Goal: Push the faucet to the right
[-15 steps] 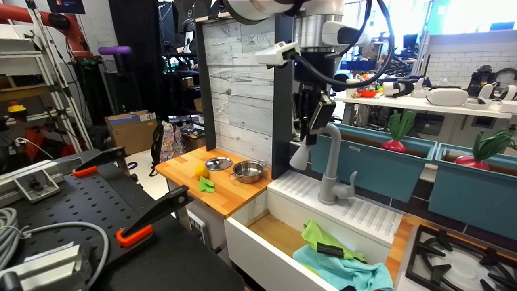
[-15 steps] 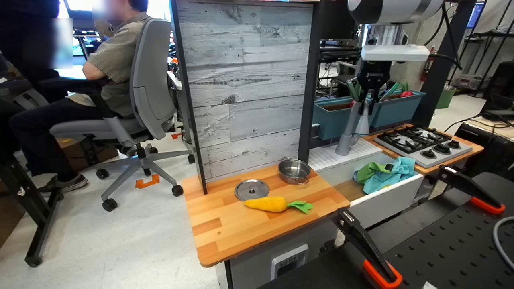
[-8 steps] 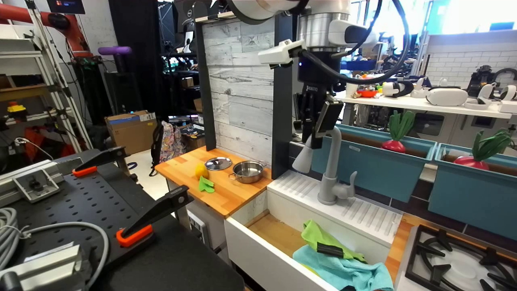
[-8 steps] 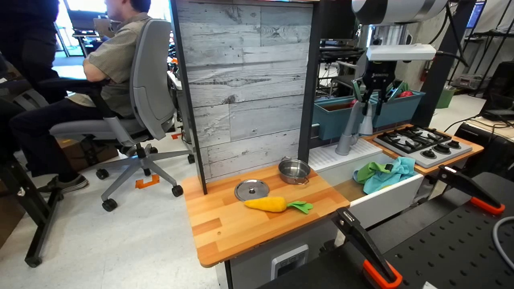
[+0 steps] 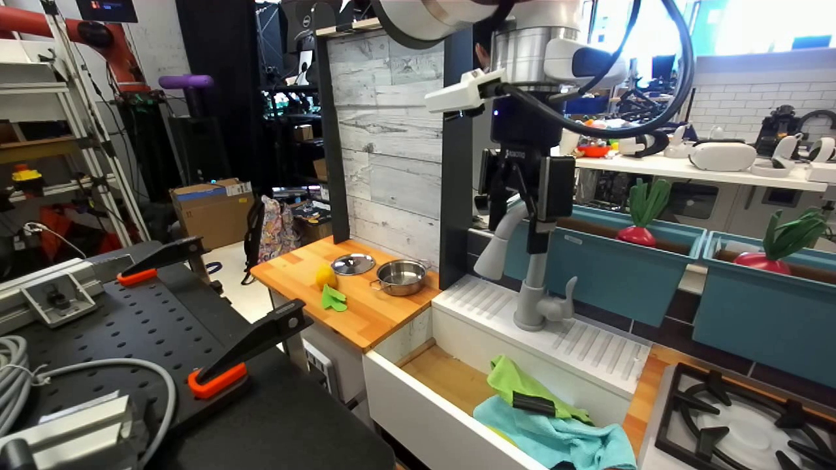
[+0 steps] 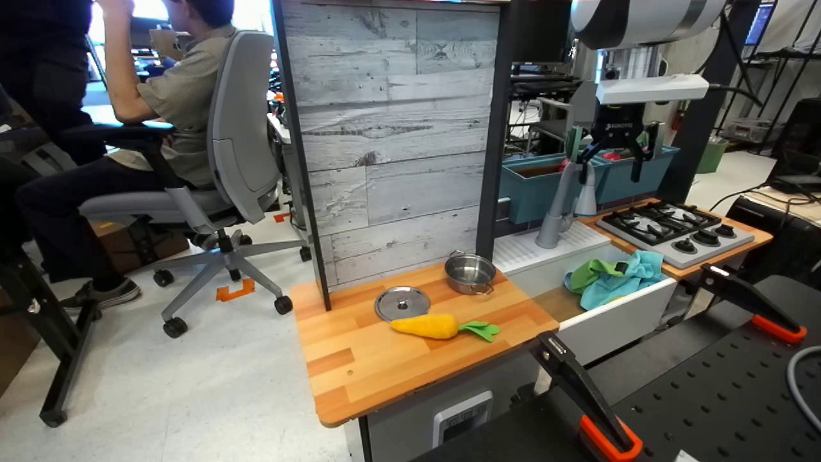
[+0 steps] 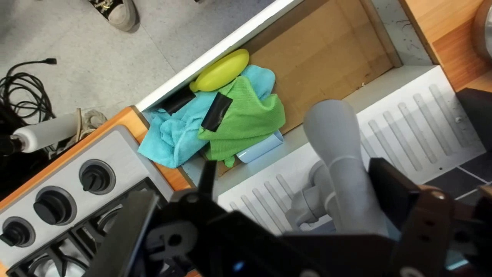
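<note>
In the wrist view, the matte grey faucet [image 7: 348, 181] with its arched, hook-shaped spout [image 7: 343, 166] appears from above, its flared nozzle [image 7: 331, 122] pointing toward the white rectangular sink [image 7: 219, 50]. In an exterior view the tall round stem [image 5: 536, 271] stands upright on the white ribbed drainboard [image 5: 483, 300] along the back of the sink, a short curved grey lever [image 5: 567, 301] beside its base. The black two-fingered gripper [image 6: 609, 173] hangs at the height of the spout, its fingers [image 6: 636, 168] spread well apart. The wrist view shows the spout between them, just beside one finger and well apart from the other; whether finger and faucet touch cannot be told. In an exterior view a fingertip [image 5: 537, 241] stands in front of the top of the stem. Inside the sink lie a crumpled turquoise cloth [image 7: 173, 140] and a crumpled green cloth [image 7: 257, 115].
</note>
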`<action>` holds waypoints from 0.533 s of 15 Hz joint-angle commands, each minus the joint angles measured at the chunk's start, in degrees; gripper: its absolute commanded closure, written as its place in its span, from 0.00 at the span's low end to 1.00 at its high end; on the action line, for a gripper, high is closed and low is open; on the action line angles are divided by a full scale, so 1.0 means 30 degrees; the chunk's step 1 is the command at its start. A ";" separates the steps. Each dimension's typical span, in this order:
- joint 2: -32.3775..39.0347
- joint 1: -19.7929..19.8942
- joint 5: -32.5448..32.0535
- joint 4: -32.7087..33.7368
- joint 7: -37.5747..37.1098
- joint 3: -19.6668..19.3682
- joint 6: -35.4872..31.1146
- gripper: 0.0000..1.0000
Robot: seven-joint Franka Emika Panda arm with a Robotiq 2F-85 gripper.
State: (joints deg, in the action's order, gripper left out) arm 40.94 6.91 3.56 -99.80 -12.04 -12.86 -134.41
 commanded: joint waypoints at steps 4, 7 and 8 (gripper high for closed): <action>-0.0357 0.0620 -0.1260 -0.0001 0.0491 -0.0773 0.1162 0.00; -0.0672 0.0560 -0.1086 -0.0296 0.0542 -0.0583 0.1141 0.00; -0.0858 0.0527 -0.1175 -0.0443 0.0728 -0.0544 0.1389 0.00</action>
State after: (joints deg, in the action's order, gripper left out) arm 41.05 6.91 3.50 -99.71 -11.77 -12.88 -134.23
